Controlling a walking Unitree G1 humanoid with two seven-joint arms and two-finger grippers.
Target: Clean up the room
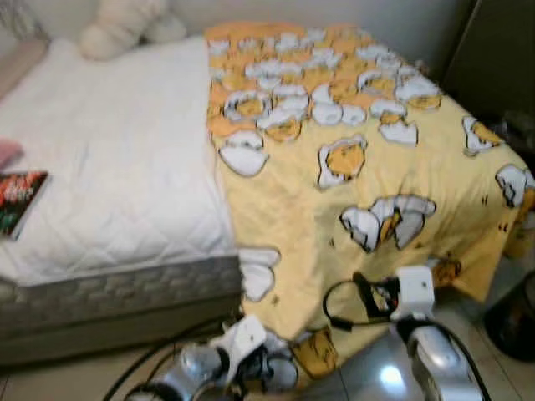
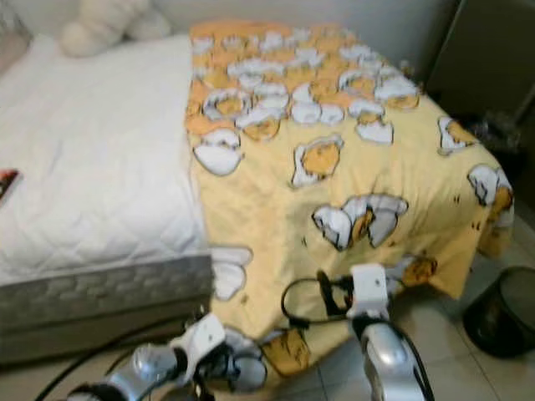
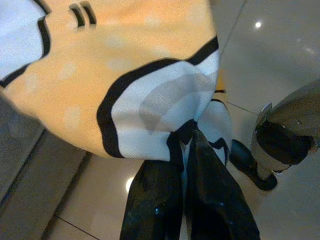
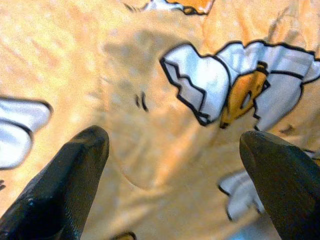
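A yellow blanket (image 1: 351, 159) printed with white and orange egg figures covers the right half of the bed and hangs over its foot toward the floor. My left gripper (image 3: 182, 145) is shut on the blanket's low hanging corner (image 1: 280, 368), near the floor at the bed's foot. My right gripper (image 4: 175, 145) is open, its black fingers (image 4: 65, 185) spread just in front of the draped blanket, touching nothing. The right arm (image 1: 414, 301) reaches up toward the blanket's hanging edge.
The white quilted mattress (image 1: 109, 159) lies bare on the left, with a red book (image 1: 18, 200) near its left edge and a cream plush toy (image 1: 125, 25) at the head. A black bin (image 2: 501, 313) stands on the tiled floor at right. Dark furniture (image 1: 493, 50) stands behind.
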